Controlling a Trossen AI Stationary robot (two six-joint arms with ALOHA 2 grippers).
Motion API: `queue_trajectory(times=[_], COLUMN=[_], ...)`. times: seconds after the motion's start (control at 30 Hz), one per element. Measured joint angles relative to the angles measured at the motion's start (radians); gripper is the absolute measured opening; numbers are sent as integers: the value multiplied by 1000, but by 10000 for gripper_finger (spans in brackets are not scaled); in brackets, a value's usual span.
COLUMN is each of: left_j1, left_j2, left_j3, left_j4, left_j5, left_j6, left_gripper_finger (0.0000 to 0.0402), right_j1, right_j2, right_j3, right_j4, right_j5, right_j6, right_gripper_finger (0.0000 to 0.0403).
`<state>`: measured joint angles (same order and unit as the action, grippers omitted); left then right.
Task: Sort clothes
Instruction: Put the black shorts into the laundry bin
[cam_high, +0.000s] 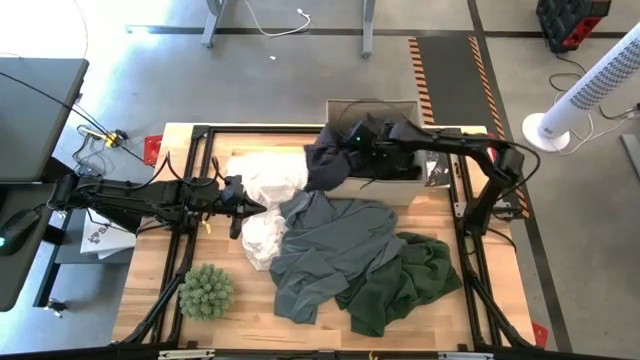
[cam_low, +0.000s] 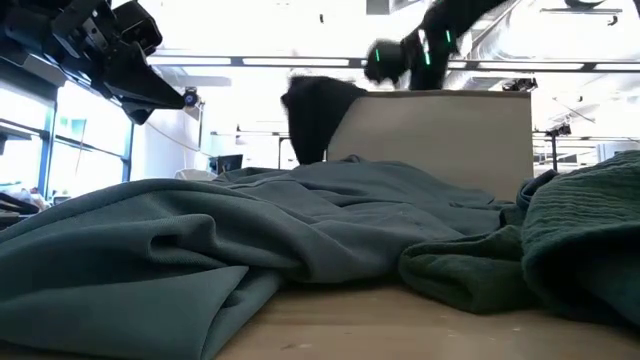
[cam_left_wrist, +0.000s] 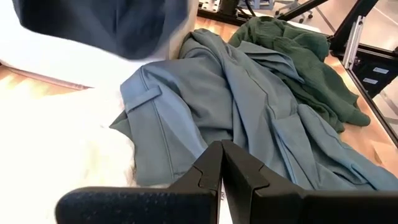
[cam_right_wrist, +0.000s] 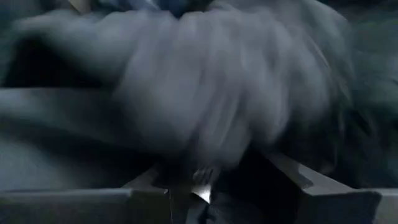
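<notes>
Rumpled grey garment (cam_low: 250, 230) sprawls foremost; right end effector (cam_high: 352, 140) is part open over black garment (cam_high: 330, 160)

We see a spiky green ball (cam_high: 206, 291) near the wooden table's (cam_high: 150, 275) front-left corner, a cardboard box (cam_high: 400, 186) at the back edge, a white fan (cam_high: 590, 92) on the floor.

High view evenly lit, sharp, soft shadows under the clothes (cam_high: 330, 240) on the counter (cam_high: 240, 310). Low view backlit w/ blown-out ceiling glare, near fabric soft. Right wrist view dim & heavily motion-blurred (left wrist sharper, bright).
</notes>
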<state>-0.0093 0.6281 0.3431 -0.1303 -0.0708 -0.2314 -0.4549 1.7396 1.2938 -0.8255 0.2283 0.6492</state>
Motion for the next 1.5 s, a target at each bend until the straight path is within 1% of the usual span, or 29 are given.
queue_trajectory(times=[0.07, 0.1, 0.2, 0.27, 0.3, 0.37, 0.47, 0.53, 0.57, 0.6, 0.67, 0.73, 0.83, 0.93, 1.0, 1.07, 1.17, 1.23, 1.27, 1.33, 1.43, 1.47, 1.5], left_j1=[0, 0, 0, 0, 0, 0, 0, 0, 0, 0, 0, 0, 0, 0, 0, 0, 0, 0, 0, 0, 0, 0, 0], left_j2=[0, 0, 0, 0, 0, 0, 0, 0, 0, 0, 0, 0, 0, 0, 0, 0, 0, 0, 0, 0, 0, 0, 0], left_j3=[0, 0, 0, 0, 0, 0, 0, 0, 0, 0, 0, 0, 0, 0, 0, 0, 0, 0, 0, 0, 0, 0, 0], left_j4=[0, 0, 0, 0, 0, 0, 0, -1, -1, 0, -1, -2, -2, 0, 1, 2, 4, 4, 4, 3, 2, 2, 2], left_j5=[0, 0, 0, 0, 0, 0, 0, 0, 0, 0, 0, 0, 0, 0, -1, -2, -2, -2, -2, -2, -3, -3, -3], left_j6=[0, 0, 0, 0, 0, -1, -1, -1, -2, -2, -2, -2, -2, -1, 0, 0, 13, 16, 16, 16, 16, 16, 16], left_gripper_finger=[7, 7, 7, 7, 7, 7, 7, 7, 7, 7, 7, 7, 7, 7, 7, 7, 7, 7, 7, 7, 7, 7, 7], right_j1=[-41, -55, -83, -92, -94, -95, -94, -80, -66, -45, 12, 83, 193, 282, 315, 323, 306, 277, 262, 236, 209, 206, 206], right_j2=[26, 38, 38, 19, 8, -19, -60, -63, -60, -59, -61, -63, -53, -13, 31, 88, 173, 212, 225, 235, 229, 223, 212], right_j3=[-90, -122, -151, -116, -85, 8, 218, 360, 422, 479, 566, 614, 621, 621, 621, 621, 621, 621, 623, 627, 628, 637, 651], right_j4=[96, 132, 152, 103, 71, -52, -279, -466, -533, -555, -538, -483, -371, -300, -251, -203, -200, -219, -224, -224, -179, -179, -190], right_j5=[-126, -161, -209, -222, -222, -204, -156, -95, -60, -32, -10, -7, -5, -19, -14, 35, 141, 149, 137, 74, -14, -18, 6], right_j6=[-2, -4, 1, 0, -3, -4, 25, 70, 80, 72, -19, -148, -317, -419, -454, -462, -421, -396, -383, -377, -380, -381, -377], right_gripper_finger=[146, 146, 146, 146, 146, 146, 146, 146, 146, 146, 146, 146, 146, 146, 146, 146, 146, 143, 138, 111, 36, 21, 17])
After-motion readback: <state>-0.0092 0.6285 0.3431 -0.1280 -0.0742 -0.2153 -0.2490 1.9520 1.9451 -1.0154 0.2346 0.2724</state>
